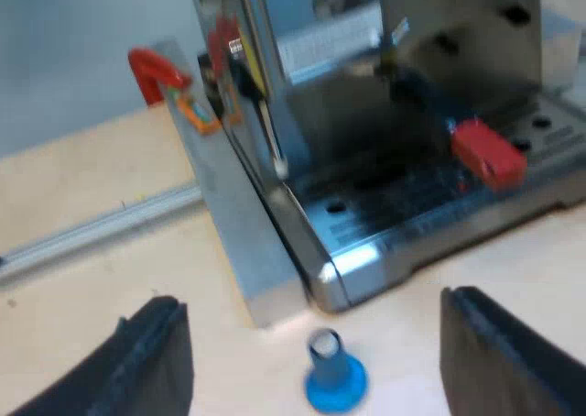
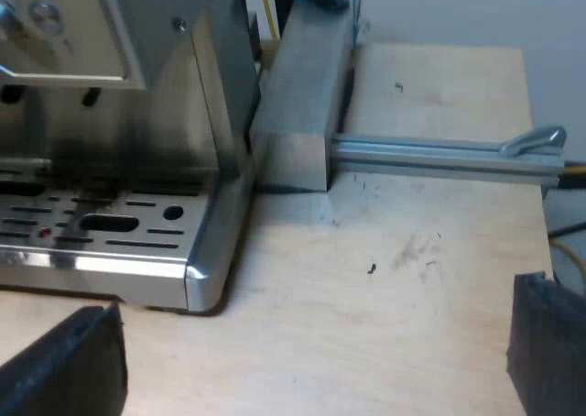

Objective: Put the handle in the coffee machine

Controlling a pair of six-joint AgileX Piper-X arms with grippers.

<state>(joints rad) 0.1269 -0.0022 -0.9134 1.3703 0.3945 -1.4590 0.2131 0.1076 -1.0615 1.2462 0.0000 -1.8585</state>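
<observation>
Red-ended dark handle (image 1: 486,152) juts from the espresso machine (image 1: 348,127) front; both jaws gape wide, empty.

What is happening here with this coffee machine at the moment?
Nothing is being held right now. The dark handle with a red end sticks out from the front of the steel espresso machine, so the holder seems to be in place already. The left gripper is open above a small blue tamper, which stands on the wooden table near the machine's corner. The right gripper hovers open beside the slotted drip tray.
</observation>
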